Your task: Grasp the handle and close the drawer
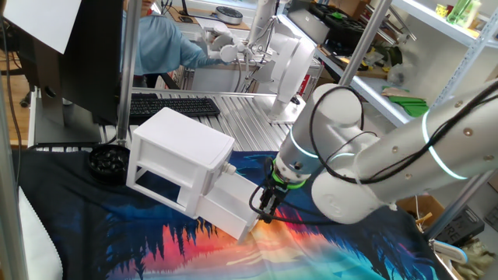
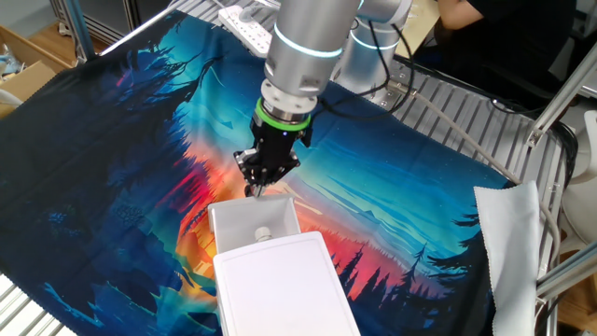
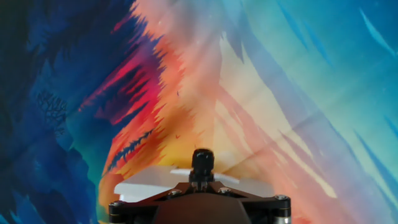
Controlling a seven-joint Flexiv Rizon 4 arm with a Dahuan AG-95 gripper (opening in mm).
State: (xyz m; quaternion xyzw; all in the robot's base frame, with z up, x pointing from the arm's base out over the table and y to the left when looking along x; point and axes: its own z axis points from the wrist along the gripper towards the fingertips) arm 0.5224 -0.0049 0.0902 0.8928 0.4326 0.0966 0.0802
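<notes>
Right now the gripper (image 1: pixel 266 208) sits at the front of the pulled-out bottom drawer (image 1: pixel 230 204) of the white cabinet (image 1: pixel 180 159), pointing steeply down — its black fingers (image 2: pixel 256 183) pressed together, clenched tight. Whether anything sits between them, I cannot tell: in the hand view a small dark knob-like stub (image 3: pixel 202 163) stands right at the fingertips, with the drawer's pale front edge (image 3: pixel 186 180) spread just below it, but it is unclear if that stub is the handle or part of the claw itself.

From the other fixed view the drawer (image 2: pixel 254 224) is open, sticking out from under the cabinet top (image 2: pixel 280 285), and the gripper (image 2: pixel 258 186) hangs at its outer front wall — touching or just beside, hard to say. Inside the tray lies nothing that I can see.

Under it all lies the colourful cloth (image 2: pixel 112 168), blue at the sides, orange and red toward the middle. Behind the cabinet in the one fixed view, a black keyboard (image 1: pixel 173 106) rests on the slatted metal table (image 1: pixel 249 117), and a round black item (image 1: pixel 107 162) sits just beside the cabinet's left side.
</notes>
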